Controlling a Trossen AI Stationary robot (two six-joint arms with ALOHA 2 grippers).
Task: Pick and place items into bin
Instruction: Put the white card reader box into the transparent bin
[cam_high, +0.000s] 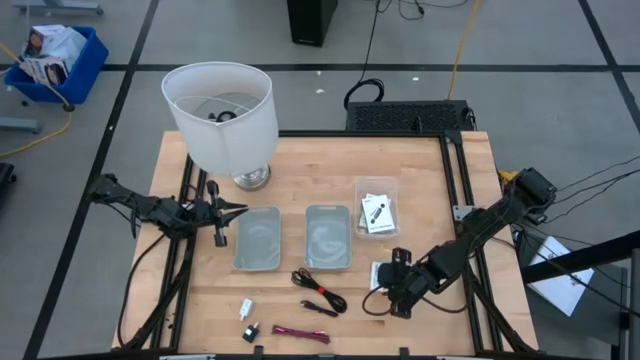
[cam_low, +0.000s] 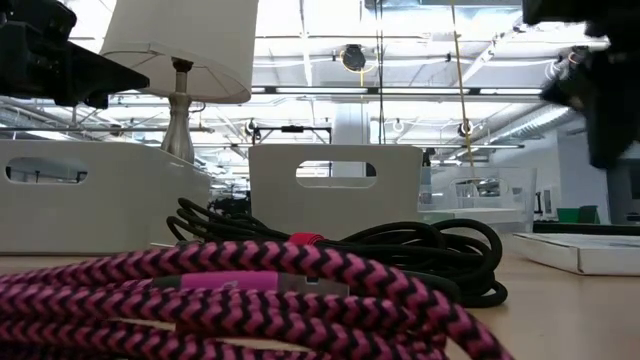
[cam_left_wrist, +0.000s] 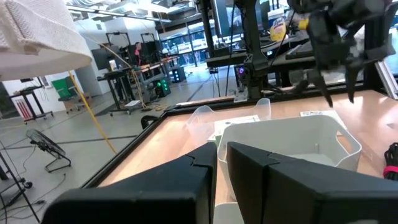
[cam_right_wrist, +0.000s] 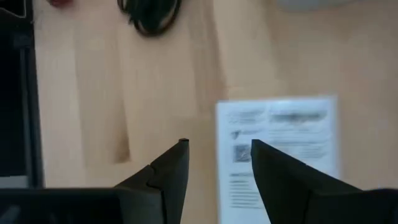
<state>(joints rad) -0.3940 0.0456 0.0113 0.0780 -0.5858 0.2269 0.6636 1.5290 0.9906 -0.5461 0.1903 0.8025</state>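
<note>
We count two grey bins (cam_high: 257, 240) (cam_high: 327, 237) and one clear tub (cam_high: 378, 206) on the surface (cam_high: 420, 180). We see two white packets (cam_high: 377, 214) (cam_high: 379, 274), one black cable (cam_high: 318, 289), one magenta cable (cam_high: 301, 333), one white plug (cam_high: 245, 307), one black piece (cam_high: 250, 331) and one lamp (cam_high: 222, 115).

A robotics lab or industrial workshop is showing here. The wooden table (cam_high: 420, 175) is standing on a grey concrete floor (cam_high: 560, 100) marked with black tape lines, at the top of the high view. A blue crate (cam_high: 82, 62) is sitting at upper left, and a yellow cable (cam_high: 463, 40) is trailing at upper right. In the low view, exposed ceiling trusses (cam_low: 420, 40) and strip lights are stretching across the background. Workbenches with equipment (cam_left_wrist: 140, 74) are filling the left wrist view's upper left.
</note>
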